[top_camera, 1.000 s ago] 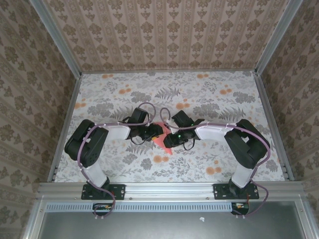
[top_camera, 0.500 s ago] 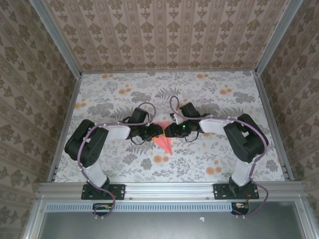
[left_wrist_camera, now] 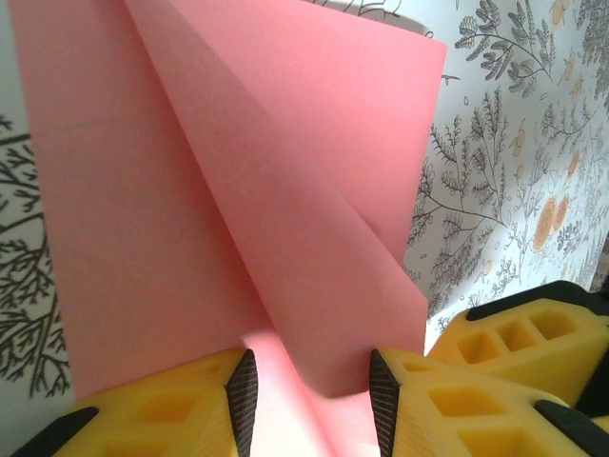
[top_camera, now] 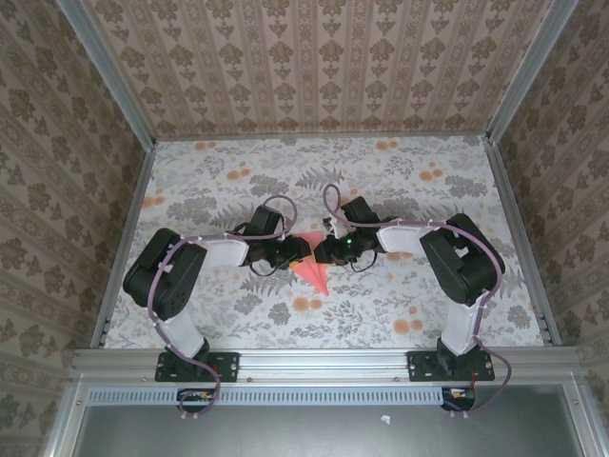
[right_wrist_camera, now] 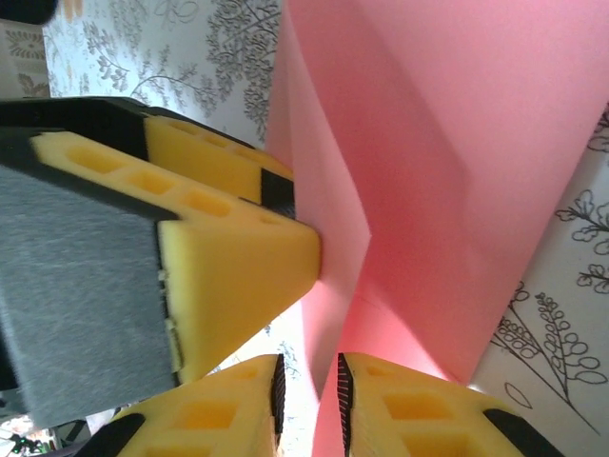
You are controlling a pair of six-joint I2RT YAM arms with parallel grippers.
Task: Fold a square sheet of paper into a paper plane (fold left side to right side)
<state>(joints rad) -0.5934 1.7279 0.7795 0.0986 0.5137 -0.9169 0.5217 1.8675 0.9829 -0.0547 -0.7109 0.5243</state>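
Observation:
The pink-red paper [top_camera: 312, 269], folded into a pointed dart shape with creases, lies on the table between both grippers with its tip toward the near edge. In the left wrist view a raised flap of the paper [left_wrist_camera: 238, 190] runs between the left gripper's [left_wrist_camera: 309, 400] jaws, which stand well apart. In the right wrist view the paper's [right_wrist_camera: 447, 171] edge passes through the narrow gap of the right gripper [right_wrist_camera: 309, 409], and table shows between the pads. The left gripper's yellow finger [right_wrist_camera: 238, 262] presses against the paper's side. In the top view the left gripper [top_camera: 301, 251] and right gripper [top_camera: 322, 250] almost touch.
The floral-print tablecloth [top_camera: 400, 190] covers the table, with small orange flower prints [top_camera: 306, 305] near the paper's tip. Patterned walls enclose three sides. A metal rail [top_camera: 324, 360] runs along the near edge. The right gripper's yellow finger [left_wrist_camera: 533, 343] sits close beside the left one.
The right gripper swung up to the paper's top edge, meeting the left gripper. About as much of the paper is visible as before. The left arm stayed put.

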